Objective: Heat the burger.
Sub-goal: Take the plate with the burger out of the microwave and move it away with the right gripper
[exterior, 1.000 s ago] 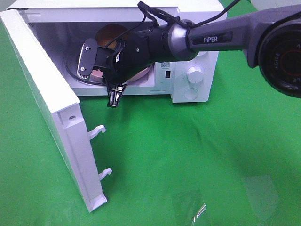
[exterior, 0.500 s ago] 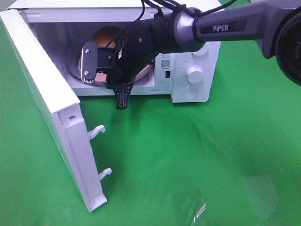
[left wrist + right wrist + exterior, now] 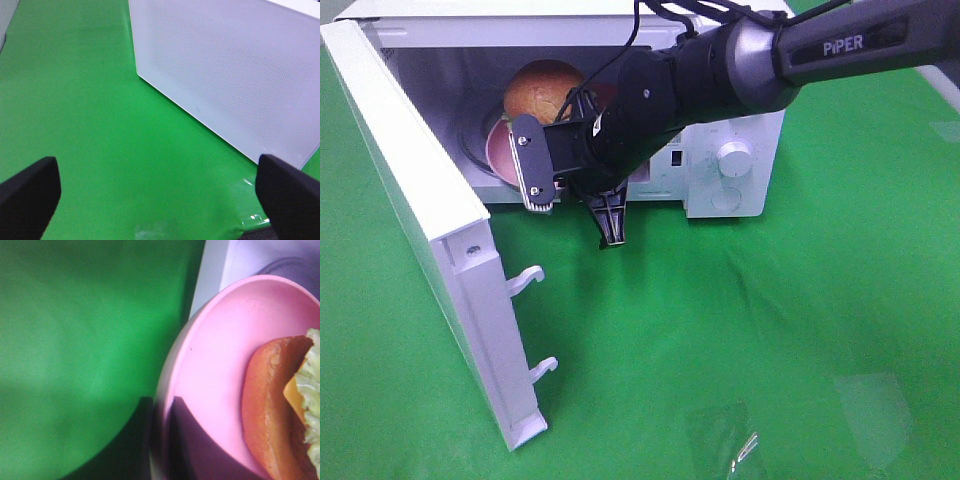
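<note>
**Burger on the turntable, right arm drawing back from the oven mouth**

Over the last second the right gripper [image 3: 610, 222] has slid out of the microwave cavity and shifted rightward across the opening, so the bun it was covering now shows plainly.

At the far left of the high view the microwave door [image 3: 420, 215] stands swung wide, its two latch hooks pointing toward the cloth. The left gripper [image 3: 160, 197] sits off by the oven's white side panel, its jaws spread as wide as they go and holding nothing. Next comes the open cavity, where the burger [image 3: 542, 88] rests on the pink plate [image 3: 500, 150], at the mouth of the microwave [image 3: 740, 190]. The right wrist view shows the plate's rim overlapping the oven's sill edge, with bun and lettuce close by.

In front of the opening hangs the right gripper, its fingers spread well apart and empty, pointing down toward the green cloth [image 3: 740, 340]. The right forearm reaches in from the upper right, wrist bent downward and camera bracket turned toward the cavity.

The unloading step looks under way. What comes next, by this reading, is to draw the plate with the burger further out of the microwave.
</note>
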